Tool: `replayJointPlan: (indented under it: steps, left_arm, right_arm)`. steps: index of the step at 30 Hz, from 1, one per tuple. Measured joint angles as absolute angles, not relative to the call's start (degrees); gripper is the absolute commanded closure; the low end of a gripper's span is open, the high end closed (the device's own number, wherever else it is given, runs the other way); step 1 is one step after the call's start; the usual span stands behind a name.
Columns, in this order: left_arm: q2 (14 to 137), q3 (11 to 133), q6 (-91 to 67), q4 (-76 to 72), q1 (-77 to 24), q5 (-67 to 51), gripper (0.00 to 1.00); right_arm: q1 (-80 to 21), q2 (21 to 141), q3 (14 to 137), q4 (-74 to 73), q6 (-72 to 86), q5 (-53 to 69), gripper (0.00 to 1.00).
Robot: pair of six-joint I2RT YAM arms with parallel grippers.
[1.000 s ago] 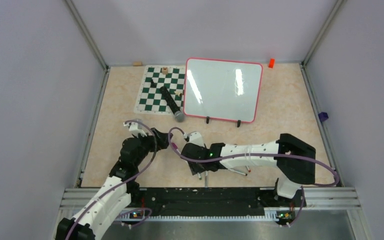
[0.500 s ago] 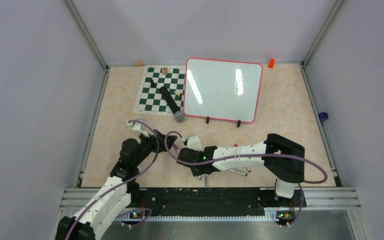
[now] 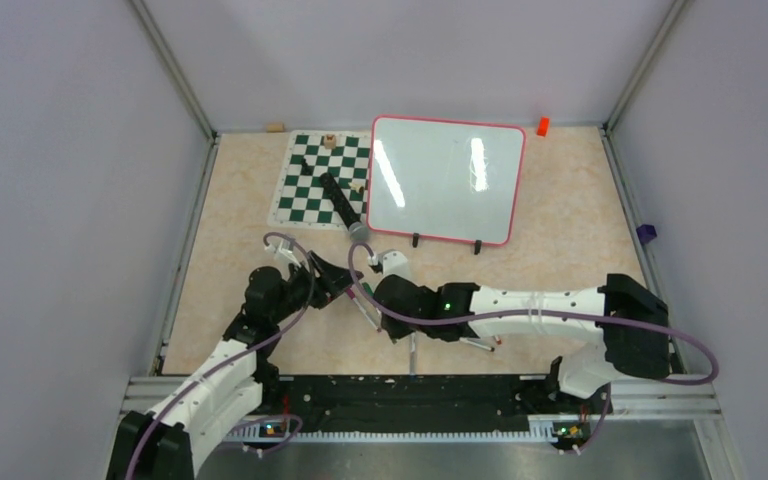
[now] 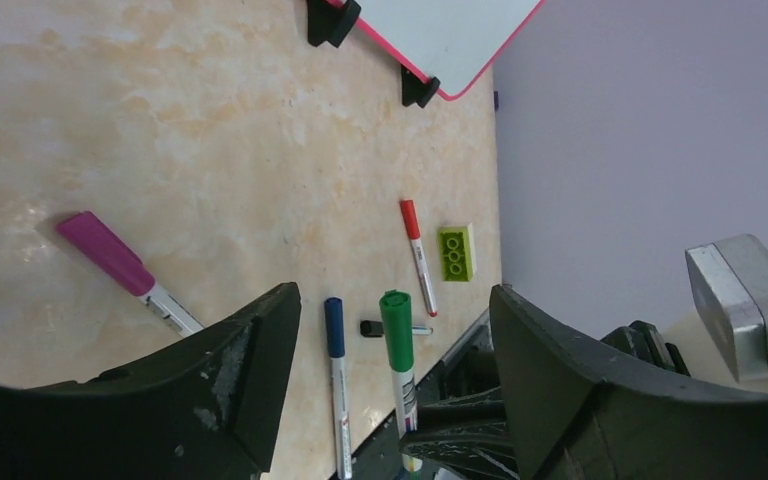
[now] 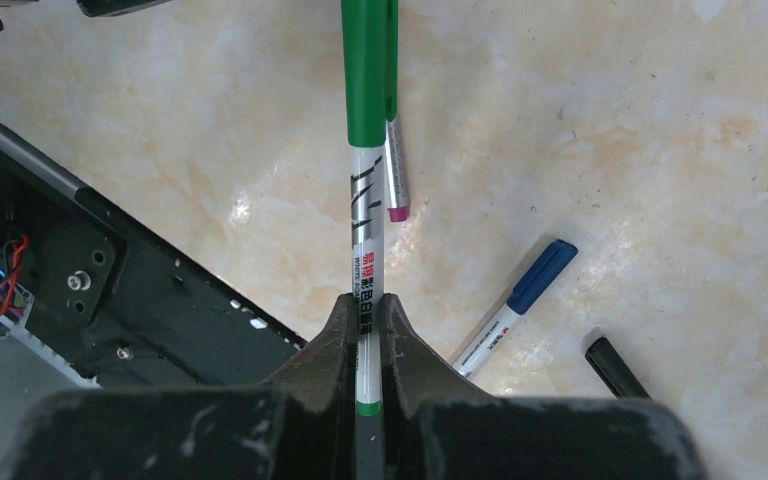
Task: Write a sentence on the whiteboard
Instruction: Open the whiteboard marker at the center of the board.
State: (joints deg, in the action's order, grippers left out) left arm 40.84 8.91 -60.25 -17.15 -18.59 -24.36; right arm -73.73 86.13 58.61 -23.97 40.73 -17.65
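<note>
The glossy white rectangular whiteboard with a thin red-pink frame [image 3: 448, 180] sits at the far side of the pale marbled bench [image 3: 580, 280], just beside the green-and-white checkered chess mat [image 3: 305, 190] and well apart from both arms. No writing shows on its face. The right claw [image 5: 365, 310] is pinched narrow on the white barrel of a slim green-capped plastic marker [image 5: 365, 200], cap on and pointing away from the wrist. The left claw [image 4: 395, 305] gapes wide with that cap just beyond its fingertips, apparently touching neither. The whiteboard looks light and stiff with a slick face, and it rests on two small black feet [image 3: 415, 240], so pen pressure may well slide or rock it. Any bracing is best taken on the frame near a corner, not on the gloss. The marker is light and smooth, and a firm mid-barrel pinch should stop it twisting when the cap is pulled.
</note>
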Motion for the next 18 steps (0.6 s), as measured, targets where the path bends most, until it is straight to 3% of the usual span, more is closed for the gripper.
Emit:
replayJointPlan:
  steps: [3, 10, 13, 18]
  left_arm:
    - [44.6, 10.6, -62.8, -17.5, -18.6, -27.3, 0.36]
    - [51.6, 12.3, -66.5, -19.9, -18.7, -32.7, 0.42]
    - [51.9, 12.3, -67.3, -20.2, -18.7, -33.7, 0.52]
    - [50.5, 12.3, -67.6, -20.4, -18.8, -33.9, 0.54]
  right_arm:
    - [-73.7, 86.1, 58.9, -23.6, 38.9, -16.5, 1.00]
    - [-73.5, 86.7, 61.5, -23.0, 36.4, -15.6, 1.00]
    - [-73.2, 87.4, 62.5, -22.4, 35.7, -15.2, 1.00]
    - [-72.9, 88.4, 62.8, -22.1, 35.1, -14.6, 1.00]
